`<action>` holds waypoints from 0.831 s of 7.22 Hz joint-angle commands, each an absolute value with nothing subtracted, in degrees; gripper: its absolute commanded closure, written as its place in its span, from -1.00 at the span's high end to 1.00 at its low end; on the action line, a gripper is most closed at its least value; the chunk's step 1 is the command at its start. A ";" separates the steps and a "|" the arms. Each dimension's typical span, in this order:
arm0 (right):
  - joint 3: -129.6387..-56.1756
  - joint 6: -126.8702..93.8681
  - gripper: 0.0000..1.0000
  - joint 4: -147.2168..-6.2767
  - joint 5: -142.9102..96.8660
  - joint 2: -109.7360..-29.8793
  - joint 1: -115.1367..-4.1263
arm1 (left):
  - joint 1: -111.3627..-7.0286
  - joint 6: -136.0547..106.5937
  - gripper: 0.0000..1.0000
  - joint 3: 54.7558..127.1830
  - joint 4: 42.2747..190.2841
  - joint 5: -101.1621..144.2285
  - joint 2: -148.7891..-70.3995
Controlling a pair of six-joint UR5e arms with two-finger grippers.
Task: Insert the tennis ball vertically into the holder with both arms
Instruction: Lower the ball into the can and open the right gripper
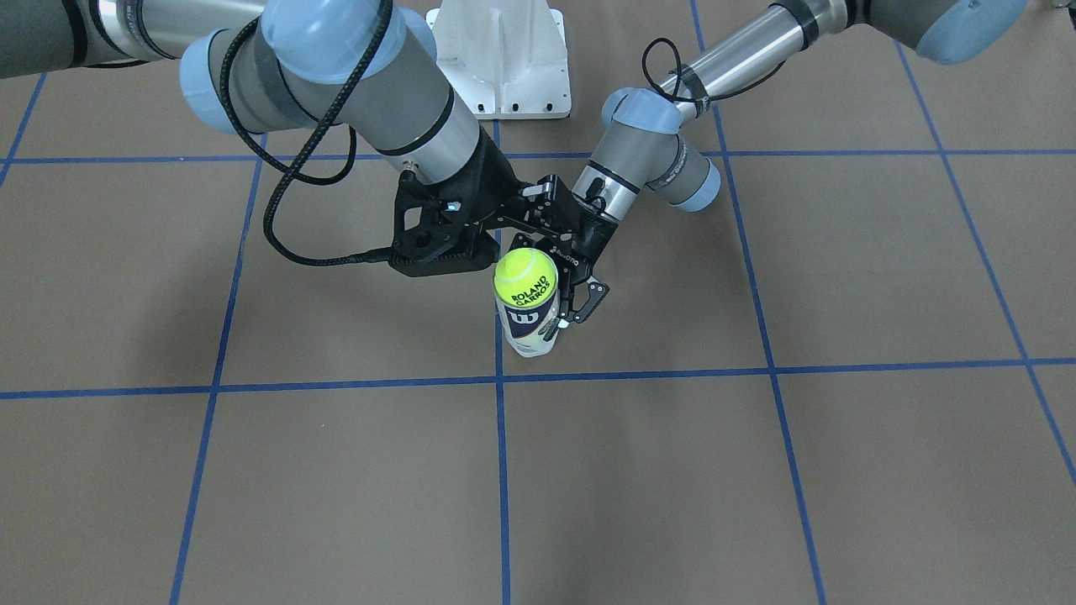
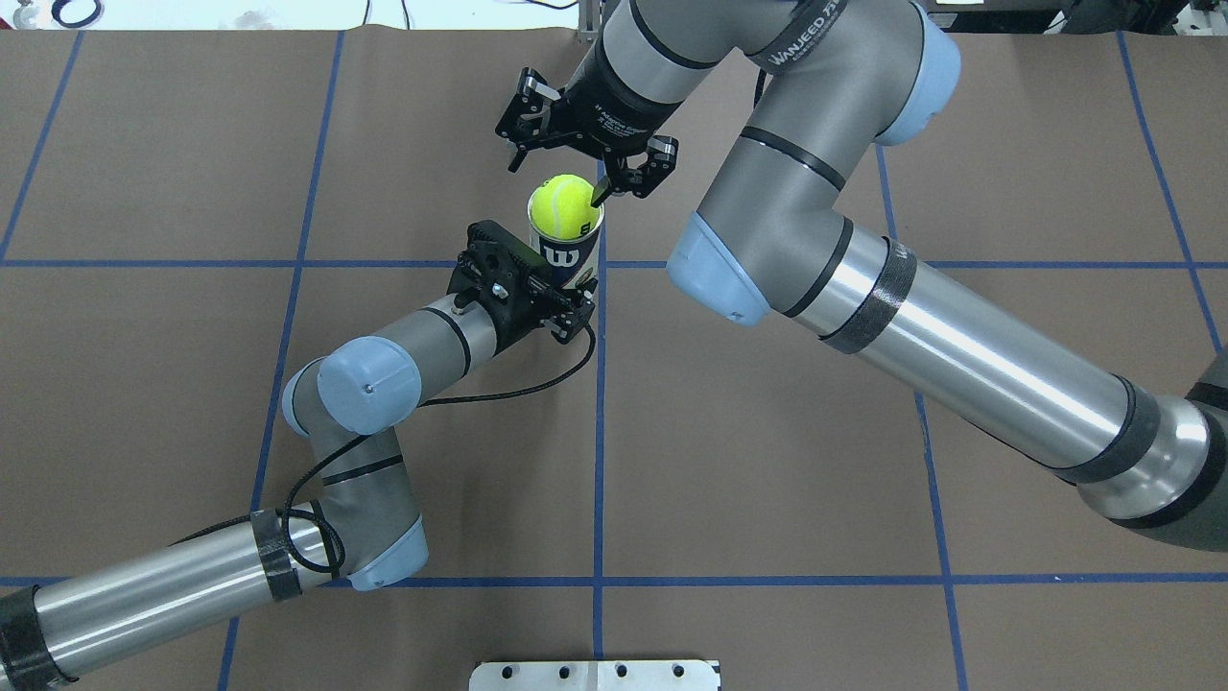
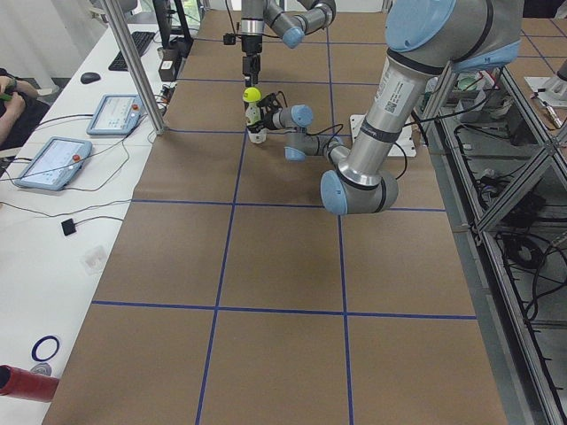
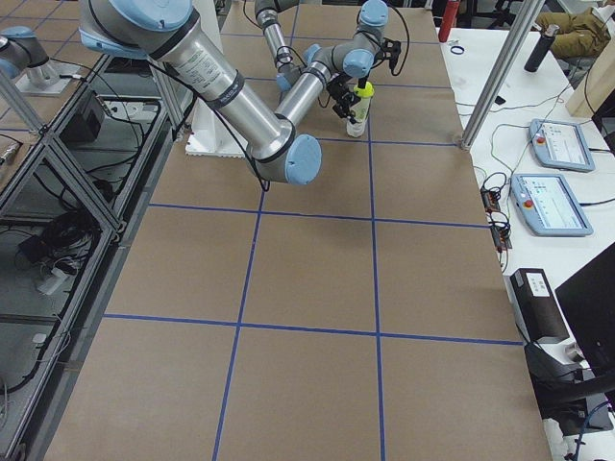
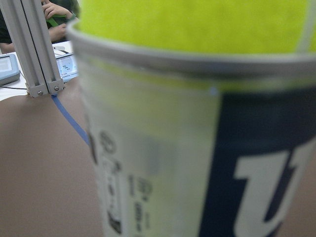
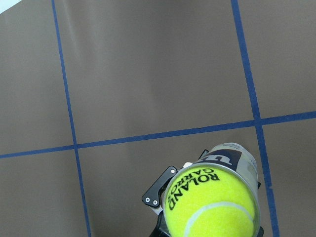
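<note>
Two tools: left tool [image 2: 564,290] clamps holder [image 2: 570,257], right tool [image 2: 558,180] splayed over ball [image 2: 560,209]

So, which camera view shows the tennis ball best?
Right wrist-mounted view: the tennis ball is close and sharp, its black print readable, atop the holder. Overhead and front-facing views show it smaller, side views tiny, left wrist only a blurred yellow strip.

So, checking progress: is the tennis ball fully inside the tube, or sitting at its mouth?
At the mouth: the tennis ball bulges above the rim of the holder in front and wrist views.
</note>
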State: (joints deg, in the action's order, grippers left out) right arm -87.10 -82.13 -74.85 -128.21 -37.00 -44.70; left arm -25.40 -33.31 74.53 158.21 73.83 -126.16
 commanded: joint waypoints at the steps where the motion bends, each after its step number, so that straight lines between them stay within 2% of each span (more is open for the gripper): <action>1: -87.54 -82.00 -1.00 -74.71 -127.71 -37.00 -45.53 | -25.31 -33.31 0.47 74.53 158.20 73.83 -126.21; 6: -86.66 -81.30 -1.00 -74.71 -124.82 -38.40 -42.82 | -25.40 -33.31 0.47 74.71 158.20 73.83 -126.21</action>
State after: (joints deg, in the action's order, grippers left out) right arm -86.77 -81.46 -74.64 -126.46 -37.59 -44.26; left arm -25.40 -33.31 74.67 158.13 73.83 -126.21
